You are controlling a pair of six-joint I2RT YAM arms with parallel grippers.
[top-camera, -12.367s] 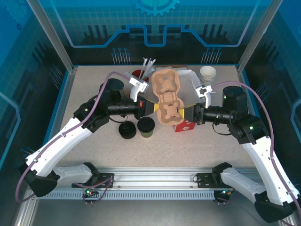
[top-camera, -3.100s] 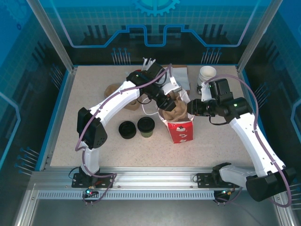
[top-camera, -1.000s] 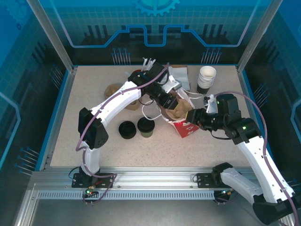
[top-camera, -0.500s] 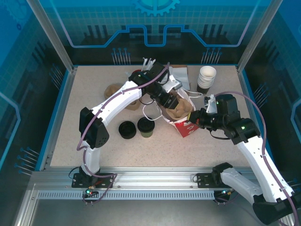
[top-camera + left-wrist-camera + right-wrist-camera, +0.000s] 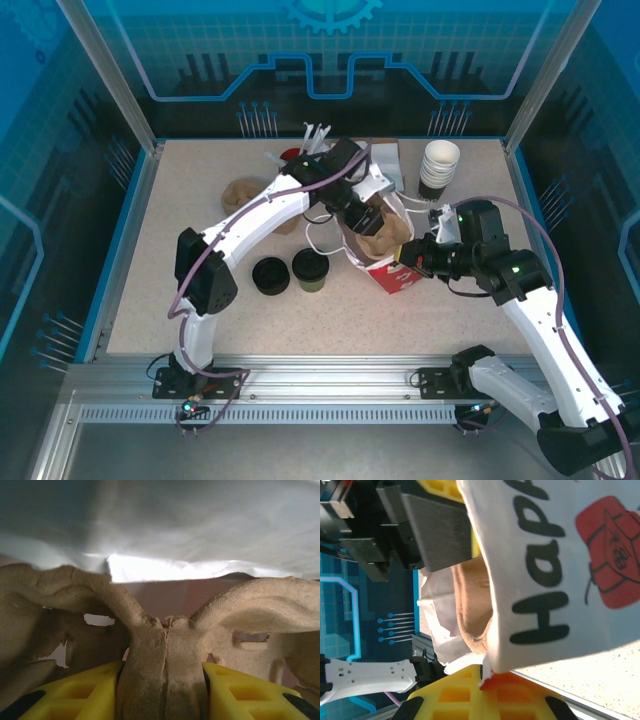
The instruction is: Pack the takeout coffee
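Since the right gripper has just clenched on the rim of the red-and-white paper bag, the left gripper, grasping the brown moulded-pulp cup carrier, can likely seat it.

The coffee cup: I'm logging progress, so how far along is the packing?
Done: the cup carrier is partly down in the bag. In hand: the left gripper clamps the carrier while the right gripper pinches the bag's rim. Left: the coffee cup stands on the table outside the bag, not yet packed.
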